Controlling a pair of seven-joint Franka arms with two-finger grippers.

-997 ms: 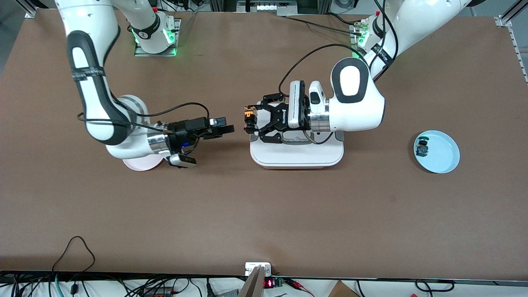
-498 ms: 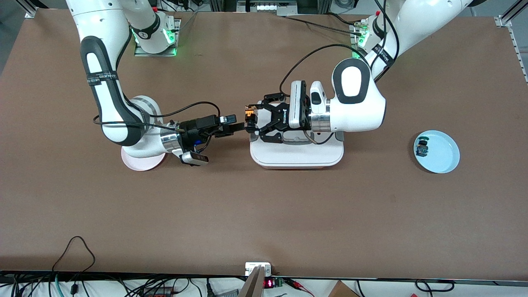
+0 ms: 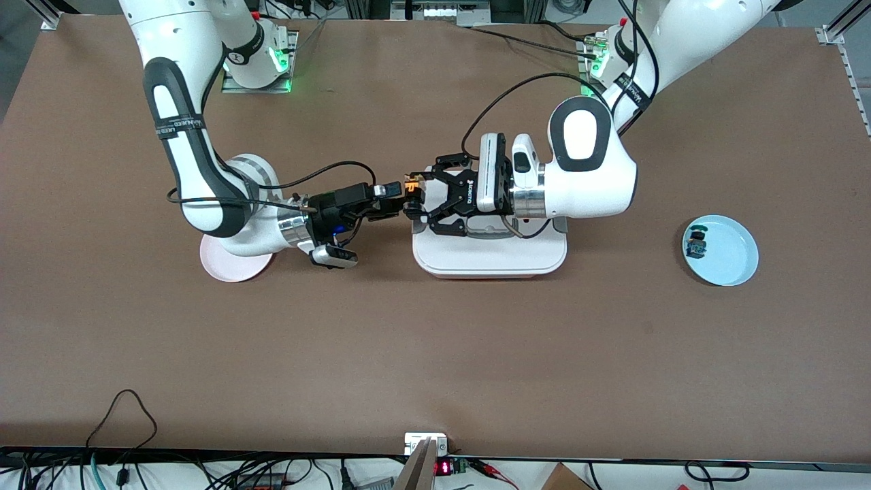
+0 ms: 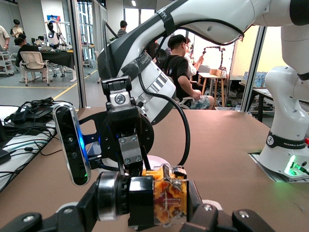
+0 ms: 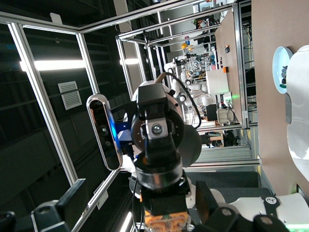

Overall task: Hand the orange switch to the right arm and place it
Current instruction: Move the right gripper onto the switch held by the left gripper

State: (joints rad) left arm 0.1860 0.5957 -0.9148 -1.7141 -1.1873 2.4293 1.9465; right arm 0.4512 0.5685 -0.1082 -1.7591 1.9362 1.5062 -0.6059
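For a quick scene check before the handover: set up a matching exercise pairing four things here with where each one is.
1. orange switch
2. blue-and-green switch
3. pink plate
4. white tray

A. on the light blue plate
B. partly under the right arm
C. under the left gripper
D. held in the left gripper

Pairs: 1-D, 2-A, 3-B, 4-C

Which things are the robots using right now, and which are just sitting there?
Using:
- orange switch, held by the left gripper
- right gripper, open around it

Just sitting:
- white tray
- pink plate
- blue plate holding a small blue-and-green switch
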